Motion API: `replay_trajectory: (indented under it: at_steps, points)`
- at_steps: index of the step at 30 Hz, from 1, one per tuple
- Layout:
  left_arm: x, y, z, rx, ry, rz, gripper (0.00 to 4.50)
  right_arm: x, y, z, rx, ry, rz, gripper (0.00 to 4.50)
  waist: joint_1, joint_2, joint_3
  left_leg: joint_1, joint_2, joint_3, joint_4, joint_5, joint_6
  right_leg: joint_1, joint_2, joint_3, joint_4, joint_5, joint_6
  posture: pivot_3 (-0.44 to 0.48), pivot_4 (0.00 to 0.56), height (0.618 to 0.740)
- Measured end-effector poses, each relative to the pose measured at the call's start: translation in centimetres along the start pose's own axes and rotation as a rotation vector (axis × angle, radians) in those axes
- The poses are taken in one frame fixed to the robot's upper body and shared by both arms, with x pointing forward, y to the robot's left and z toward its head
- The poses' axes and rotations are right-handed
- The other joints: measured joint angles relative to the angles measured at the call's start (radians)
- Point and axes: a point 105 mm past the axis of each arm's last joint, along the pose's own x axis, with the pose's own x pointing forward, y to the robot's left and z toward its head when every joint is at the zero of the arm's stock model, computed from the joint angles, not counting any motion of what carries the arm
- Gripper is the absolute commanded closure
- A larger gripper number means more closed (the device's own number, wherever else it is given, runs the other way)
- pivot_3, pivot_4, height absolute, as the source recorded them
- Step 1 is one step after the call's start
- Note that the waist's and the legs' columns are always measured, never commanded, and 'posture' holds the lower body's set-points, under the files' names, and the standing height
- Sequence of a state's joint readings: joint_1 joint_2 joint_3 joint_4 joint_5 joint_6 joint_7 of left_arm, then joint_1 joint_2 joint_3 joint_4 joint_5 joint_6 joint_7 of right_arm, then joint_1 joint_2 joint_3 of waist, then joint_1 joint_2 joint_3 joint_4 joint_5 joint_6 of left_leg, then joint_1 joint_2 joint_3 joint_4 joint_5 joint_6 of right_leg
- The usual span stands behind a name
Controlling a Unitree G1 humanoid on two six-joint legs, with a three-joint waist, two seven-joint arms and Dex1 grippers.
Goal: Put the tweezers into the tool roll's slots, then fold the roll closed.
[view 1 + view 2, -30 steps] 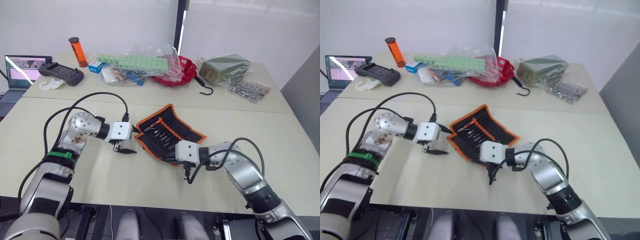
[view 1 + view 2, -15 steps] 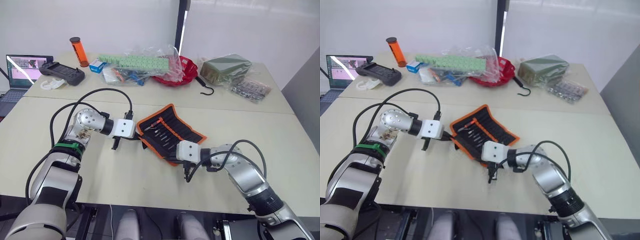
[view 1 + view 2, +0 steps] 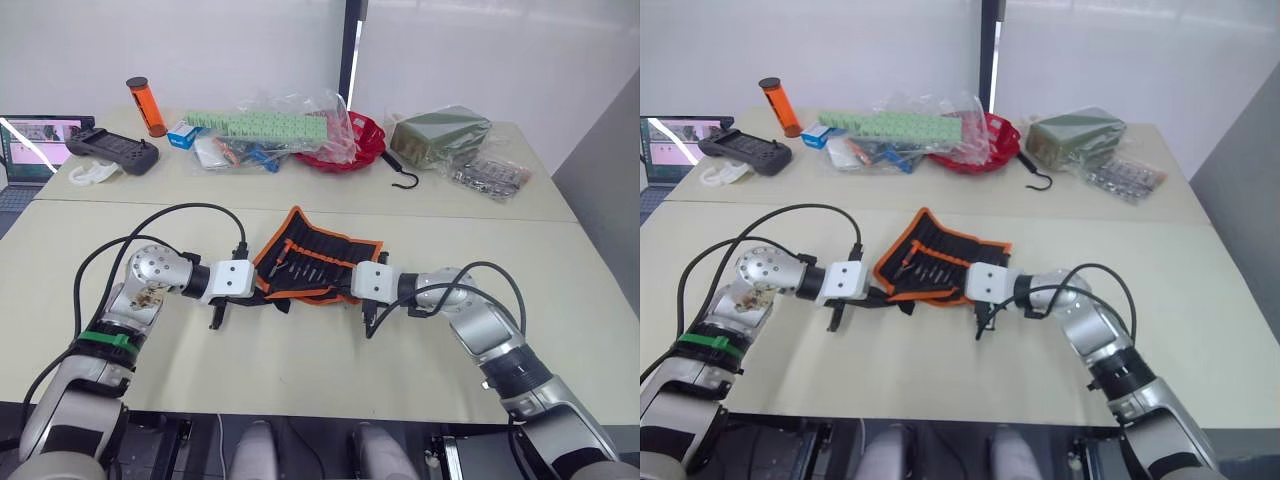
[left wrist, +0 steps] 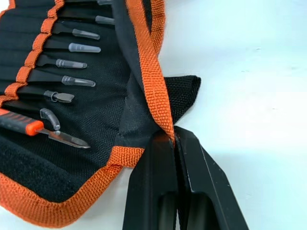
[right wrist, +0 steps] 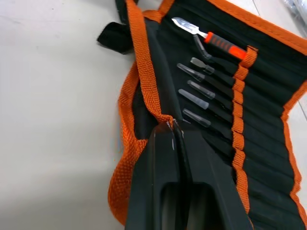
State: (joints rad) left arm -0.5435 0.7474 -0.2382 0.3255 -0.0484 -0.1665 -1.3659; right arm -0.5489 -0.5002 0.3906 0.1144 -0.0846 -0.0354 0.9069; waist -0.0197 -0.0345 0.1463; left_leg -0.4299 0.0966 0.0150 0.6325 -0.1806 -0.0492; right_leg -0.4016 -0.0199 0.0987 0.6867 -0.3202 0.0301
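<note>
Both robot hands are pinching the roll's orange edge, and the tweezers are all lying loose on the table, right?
Not quite. Both hands, left and right, do pinch the roll's orange edge, but the tweezers already sit in the slots, as the right wrist view shows.

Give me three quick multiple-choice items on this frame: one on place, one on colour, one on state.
1. The black hook lies:
A. behind the tool roll, near the dark green packet
B. inside the roll
C. beside the laptop

2. The roll's edging is:
A. green
B. orange
C. white

3. The left gripper is:
A. open above the table
B. shut on the roll's edge
C. shut on a tweezer

Key: 1 A, the hook sits on the far table by the packet. 2 B, orange trim rings the black fabric. 3 B, its fingers pinch the orange edge.
</note>
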Motion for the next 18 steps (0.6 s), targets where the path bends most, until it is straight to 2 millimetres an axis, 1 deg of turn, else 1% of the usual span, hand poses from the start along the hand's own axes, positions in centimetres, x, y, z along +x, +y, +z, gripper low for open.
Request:
replay_trajectory:
  at_steps: [2,5,8,12,15,18]
  points:
    - [-0.1,-1.1,0.6,-0.082,-0.035,-0.003,4.49,0.3,0.0,-0.2,-0.018,0.0,0.007,4.5,0.001,0.0,0.0,0.0,0.0,0.0,0.0,0.0,0.0,0.0,0.0,0.0,0.0,0.0,0.0,0.0,0.15,0.737]
    - [0.2,-2.2,1.5,-0.161,-0.067,-0.021,4.49,0.2,0.0,-0.4,-0.034,0.0,0.009,4.5,0.004,0.0,0.0,0.0,0.0,0.0,0.001,0.0,0.0,0.0,0.0,0.0,0.0,0.0,0.0,0.0,0.15,0.737]
    - [0.6,-2.9,2.4,-0.203,-0.088,-0.039,4.49,-0.2,0.1,-0.4,-0.022,-0.002,0.02,4.5,0.008,0.0,0.0,0.0,0.0,0.0,0.001,0.0,0.0,0.001,0.0,0.0,0.0,0.0,0.0,0.0,0.15,0.737]
    - [0.3,-2.8,2.0,-0.211,-0.057,-0.019,4.49,-1.6,1.6,-0.1,0.05,-0.019,0.086,4.5,0.009,0.0,0.0,0.0,0.0,0.0,0.001,0.0,0.0,0.001,0.0,0.0,0.0,0.0,0.0,0.0,0.15,0.737]
    - [0.0,-2.1,1.3,-0.224,-0.026,0.002,4.49,-2.8,2.8,0.9,0.141,-0.057,0.127,4.5,0.009,0.0,0.0,0.0,0.0,-0.001,0.001,0.0,0.0,0.001,0.0,0.0,0.0,0.0,0.0,0.0,0.15,0.737]
    - [-0.5,-1.5,0.8,-0.24,-0.011,0.017,4.49,-3.2,4.2,1.8,0.214,-0.09,0.165,4.5,0.008,0.0,0.0,0.0,0.0,-0.001,0.001,0.0,0.0,0.001,0.0,0.0,0.0,0.0,0.0,0.0,0.15,0.737]
